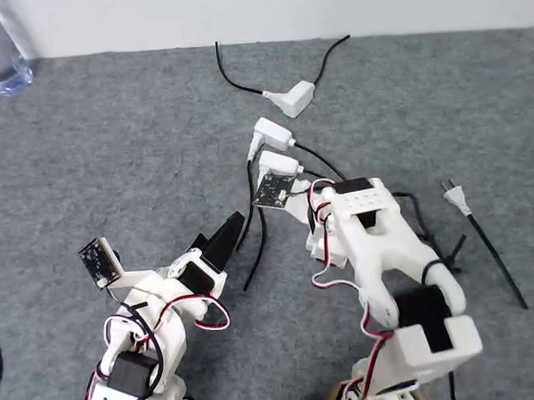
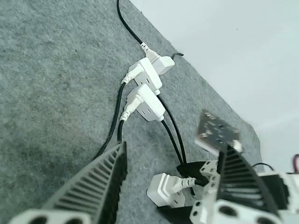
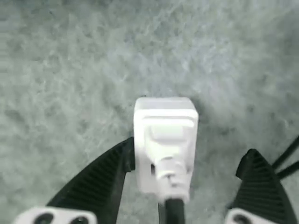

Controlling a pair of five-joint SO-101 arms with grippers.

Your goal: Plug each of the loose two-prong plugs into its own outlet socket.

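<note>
Carpet (image 1: 115, 171) covers the whole table. Right gripper (image 3: 189, 151) is spread wide around a white socket (image 3: 163, 135); one finger touches its side and nothing is gripped. Left gripper (image 2: 175, 149) hangs well above the carpet, its fingers apart and empty. Two more sockets (image 2: 142, 105) in the middle seem already joined with their cords. One plug (image 1: 452, 192) lies loose, well apart beyond the right arm, so I judge the work only partly done
</note>
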